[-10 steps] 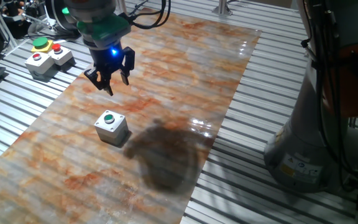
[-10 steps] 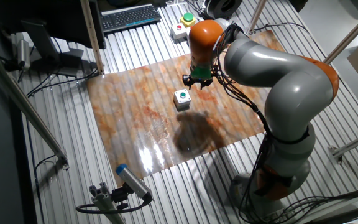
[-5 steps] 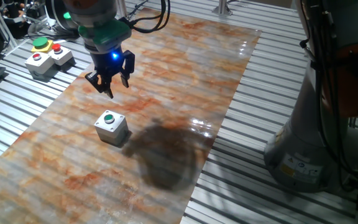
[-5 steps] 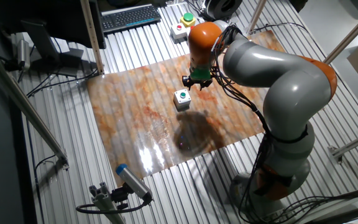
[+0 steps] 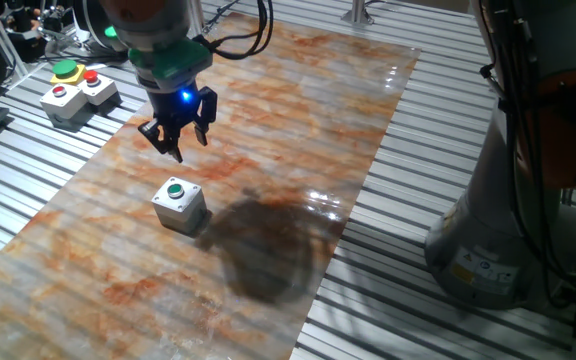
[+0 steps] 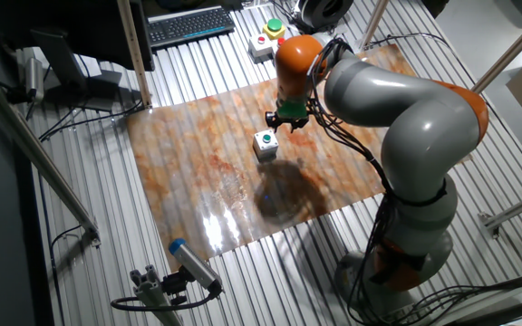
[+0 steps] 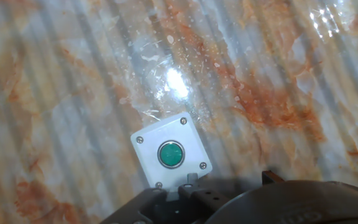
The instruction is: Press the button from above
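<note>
A small grey box (image 5: 180, 206) with a round green button (image 5: 175, 190) on top stands on the marbled board (image 5: 298, 120). My gripper (image 5: 177, 146) hangs above the board, just behind the box and well above it, with a blue light on. The other fixed view shows the gripper (image 6: 287, 121) up and to the right of the box (image 6: 265, 143). In the hand view the box (image 7: 148, 143) and its button (image 7: 170, 155) lie low in the middle, at the edge of the hand's body. One fixed view shows the fingertips clearly.
A control box with red, green and yellow buttons (image 5: 72, 88) stands off the board at the back left, also in the other fixed view (image 6: 268, 34). A keyboard (image 6: 188, 23) lies behind. The arm's base (image 5: 488, 240) is at the right. Ribbed metal table surrounds the board.
The gripper has come slightly down and toward the button box. The box has not moved.
</note>
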